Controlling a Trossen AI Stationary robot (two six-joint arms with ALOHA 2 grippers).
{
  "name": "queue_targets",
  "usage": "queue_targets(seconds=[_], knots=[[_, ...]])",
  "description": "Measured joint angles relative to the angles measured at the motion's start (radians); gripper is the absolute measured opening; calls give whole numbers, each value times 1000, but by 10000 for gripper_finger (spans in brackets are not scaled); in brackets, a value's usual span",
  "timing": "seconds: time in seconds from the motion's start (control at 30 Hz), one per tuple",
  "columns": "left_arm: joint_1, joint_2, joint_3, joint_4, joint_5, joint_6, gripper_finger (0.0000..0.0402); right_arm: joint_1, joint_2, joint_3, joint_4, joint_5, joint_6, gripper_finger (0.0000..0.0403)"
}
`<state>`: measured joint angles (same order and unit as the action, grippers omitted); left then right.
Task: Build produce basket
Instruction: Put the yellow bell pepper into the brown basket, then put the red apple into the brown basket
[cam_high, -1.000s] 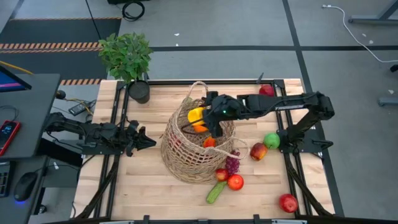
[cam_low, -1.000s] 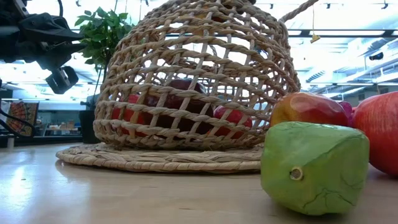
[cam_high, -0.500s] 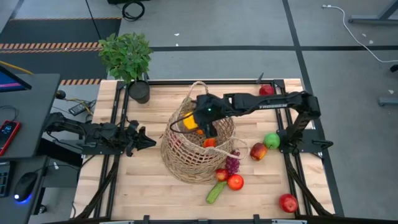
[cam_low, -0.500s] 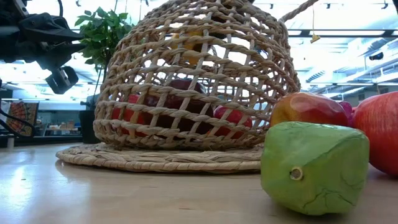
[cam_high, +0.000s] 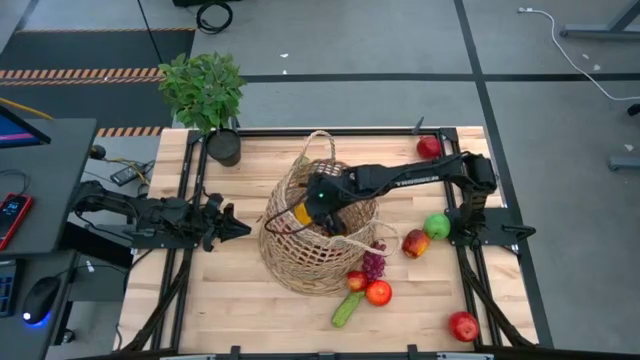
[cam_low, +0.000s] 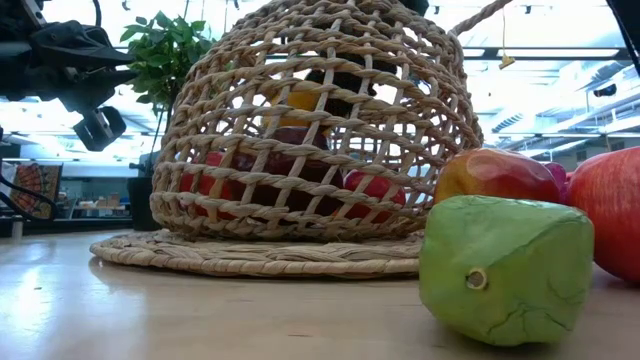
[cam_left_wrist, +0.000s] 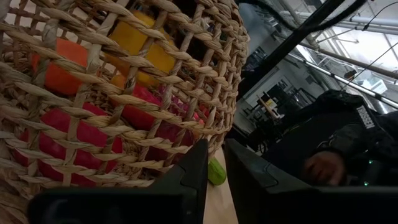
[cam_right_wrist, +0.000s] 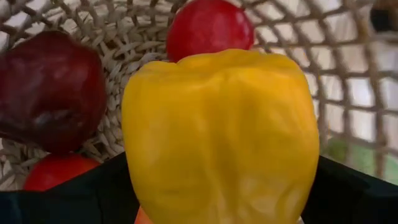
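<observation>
The tan wicker basket (cam_high: 305, 245) stands mid-table, its mouth tipped toward the far right. My right gripper (cam_high: 312, 208) reaches into that mouth, shut on the yellow pepper (cam_right_wrist: 221, 137), which also shows through the weave (cam_low: 300, 105). Below the pepper, red produce (cam_right_wrist: 208, 28) and a dark red piece (cam_right_wrist: 50, 90) lie on the basket's floor. My left gripper (cam_high: 228, 226) waits just left of the basket, shut (cam_left_wrist: 214, 171). My right gripper pinches the yellow pepper between its two fingers, one finger (cam_right_wrist: 62, 186) on each flank (cam_right_wrist: 143, 174) of the pepper. It comes from the table's right, slanting down through the basket's mouth. The pepper is lifted clear, above the red produce inside.
More produce lies on the table right of and nearer than the basket: a green apple (cam_high: 437, 226), a red-yellow apple (cam_high: 415, 243), purple grapes (cam_high: 373, 265), two red apples (cam_high: 378, 292), a cucumber (cam_high: 347, 308), and a red apple (cam_high: 463, 326) by the near edge. A potted plant (cam_high: 205, 95) stands at the far left.
My right gripper has carried the yellow pepper toward the table's left and down, from the basket's mouth deeper into the basket. The pepper now shows lower behind the weave in the low view. The basket has kept its place.
</observation>
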<state>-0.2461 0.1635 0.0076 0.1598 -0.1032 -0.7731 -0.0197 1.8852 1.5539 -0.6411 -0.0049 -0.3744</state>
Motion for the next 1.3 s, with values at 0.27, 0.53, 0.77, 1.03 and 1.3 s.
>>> queue_targets(seconds=[0.27, 0.53, 0.77, 1.03, 1.3], knots=[[0, 0, 0, 1, 0, 0, 58, -1, 13, 0, -6, 0, 72, 346], [0, 0, 0, 0, 0, 0, 62, -23, 13, 0, -27, -67, 184, 379], [0, 0, 0, 0, 0, 0, 59, -27, -17, 0, -50, -30, 204, 388], [0, 0, 0, 0, 0, 0, 61, -20, -193, 0, -69, 45, 314, 389], [0, 0, 0, 0, 0, 0, 61, -5, -407, 0, -63, -54, 349, 385]])
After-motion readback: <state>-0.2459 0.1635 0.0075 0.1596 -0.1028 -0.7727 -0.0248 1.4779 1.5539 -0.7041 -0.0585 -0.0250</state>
